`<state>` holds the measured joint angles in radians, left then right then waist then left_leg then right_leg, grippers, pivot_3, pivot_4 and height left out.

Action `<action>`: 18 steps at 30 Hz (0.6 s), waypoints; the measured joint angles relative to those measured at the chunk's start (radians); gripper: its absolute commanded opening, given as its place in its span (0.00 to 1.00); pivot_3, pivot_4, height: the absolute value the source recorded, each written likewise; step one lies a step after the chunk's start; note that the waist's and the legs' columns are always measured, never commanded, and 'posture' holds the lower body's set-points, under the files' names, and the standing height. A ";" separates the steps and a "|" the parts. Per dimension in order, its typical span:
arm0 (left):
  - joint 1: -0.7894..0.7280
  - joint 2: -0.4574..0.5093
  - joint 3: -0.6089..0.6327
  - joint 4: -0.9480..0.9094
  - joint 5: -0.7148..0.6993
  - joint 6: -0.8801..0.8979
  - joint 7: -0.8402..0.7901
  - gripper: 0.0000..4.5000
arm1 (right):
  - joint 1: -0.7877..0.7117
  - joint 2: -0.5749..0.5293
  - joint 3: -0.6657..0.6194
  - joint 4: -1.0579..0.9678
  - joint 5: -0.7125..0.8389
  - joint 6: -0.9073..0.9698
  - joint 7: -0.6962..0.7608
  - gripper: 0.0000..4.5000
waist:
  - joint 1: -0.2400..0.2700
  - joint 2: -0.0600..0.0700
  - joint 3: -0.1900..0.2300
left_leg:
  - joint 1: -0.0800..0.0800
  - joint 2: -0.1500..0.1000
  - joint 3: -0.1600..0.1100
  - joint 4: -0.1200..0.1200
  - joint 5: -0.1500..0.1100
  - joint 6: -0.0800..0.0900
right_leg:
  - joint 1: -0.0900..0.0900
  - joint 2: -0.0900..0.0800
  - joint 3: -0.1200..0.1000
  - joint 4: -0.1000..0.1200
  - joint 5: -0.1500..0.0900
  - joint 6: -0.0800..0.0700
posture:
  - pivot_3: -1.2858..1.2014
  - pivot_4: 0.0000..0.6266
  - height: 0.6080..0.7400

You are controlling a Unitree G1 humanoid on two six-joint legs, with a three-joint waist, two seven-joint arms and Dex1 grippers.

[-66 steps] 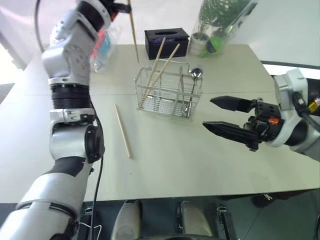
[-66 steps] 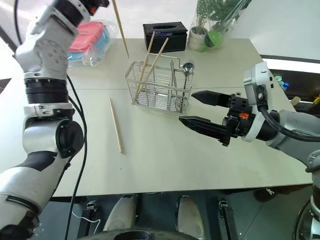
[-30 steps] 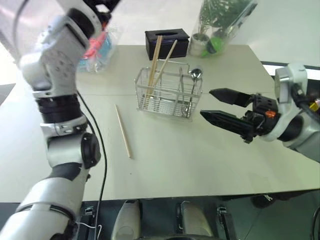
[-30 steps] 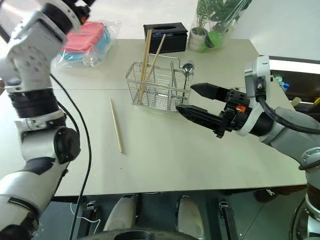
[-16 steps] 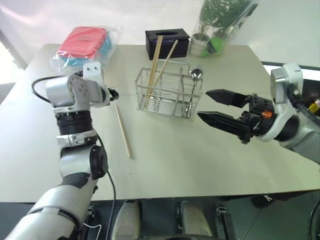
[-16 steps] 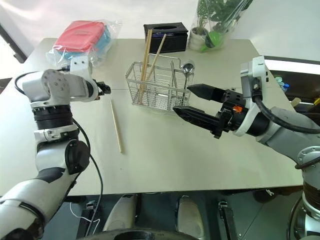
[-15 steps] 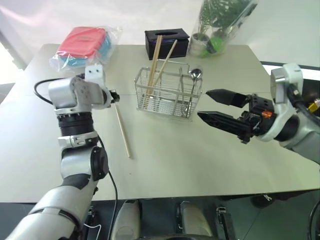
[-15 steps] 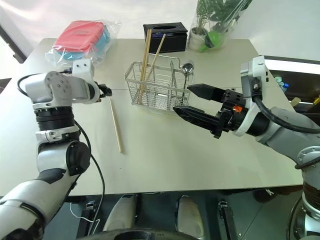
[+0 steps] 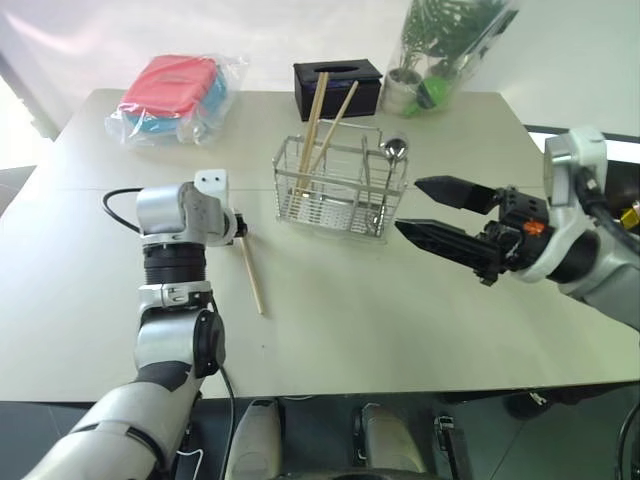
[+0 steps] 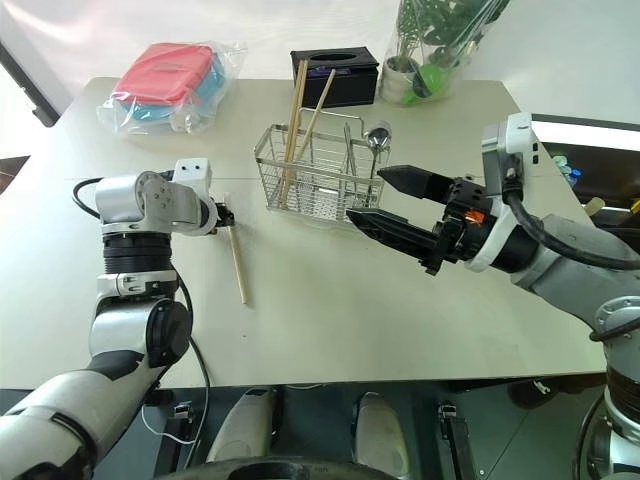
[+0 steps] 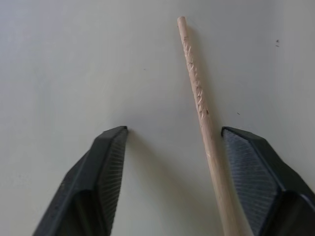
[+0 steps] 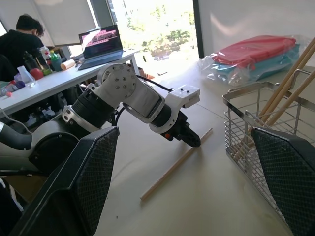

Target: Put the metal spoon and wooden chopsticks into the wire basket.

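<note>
Left wrist view: pale, scratched wooden chopstick (image 11: pixel 201 105) between unclenched left hand (image 11: pixel 173 135) fingers, ungrasped.

— Where's the loose one of the wooden chopsticks (image 9: pixel 248 265)?

— Flat on the table, its far end lying between the left gripper (image 11: pixel 172 162)'s parted fingers, nearer one finger, not pinched.

— The rest?

— Pale sticks lean upright in the wire basket (image 9: pixel 340 190), beyond that gripper. The metal spoon (image 9: pixel 392 150) stands bowl-up in the basket's end nearest the right gripper (image 9: pixel 425 208).
</note>
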<state>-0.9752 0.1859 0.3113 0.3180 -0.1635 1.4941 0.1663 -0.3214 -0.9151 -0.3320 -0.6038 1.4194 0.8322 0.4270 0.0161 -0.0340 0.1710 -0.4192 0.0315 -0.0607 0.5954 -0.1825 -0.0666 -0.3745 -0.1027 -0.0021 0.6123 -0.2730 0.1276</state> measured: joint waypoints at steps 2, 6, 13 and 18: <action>-0.001 -0.001 0.009 0.002 0.003 -0.001 -0.005 0.13 | 0.000 0.000 0.000 0.000 0.000 -0.002 -0.002 0.99 | 0.001 0.000 0.000 | 0.000 0.000 0.000 0.000 0.000 0.000 | 0.000 0.000 0.000 0.000 0.000 0.000 | 0.52 0.24 0.77; -0.005 -0.003 0.022 0.004 0.007 -0.001 -0.011 0.01 | 0.000 0.000 0.000 0.000 0.000 -0.004 -0.005 0.99 | 0.002 0.000 0.000 | 0.000 0.000 0.000 0.000 0.000 0.000 | 0.000 0.000 0.000 0.000 0.000 0.000 | 0.52 0.24 0.77; -0.023 0.031 0.073 0.069 0.023 -0.182 0.008 0.01 | -0.001 0.002 0.000 0.001 0.000 -0.006 -0.004 0.99 | -0.004 -0.001 0.001 | -0.001 0.000 0.000 0.000 0.000 0.000 | -0.002 0.000 0.000 0.000 0.000 0.001 | 0.52 0.24 0.77; -0.147 0.144 0.128 0.150 0.006 -0.736 -0.097 0.01 | -0.001 0.002 0.000 0.002 0.000 -0.007 -0.003 0.99 | -0.002 -0.002 0.001 | -0.007 0.000 0.001 0.000 0.000 0.000 | -0.007 0.000 0.000 -0.001 0.002 0.003 | 0.52 0.24 0.77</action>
<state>-1.1219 0.3303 0.4390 0.4684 -0.1571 0.7576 0.0693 -0.3225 -0.9128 -0.3318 -0.6019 1.4192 0.8257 0.4238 0.0137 -0.0356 0.1721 -0.4266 0.0316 -0.0598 0.5951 -0.1823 -0.0669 -0.3818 -0.1028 -0.0020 0.6117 -0.2710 0.1301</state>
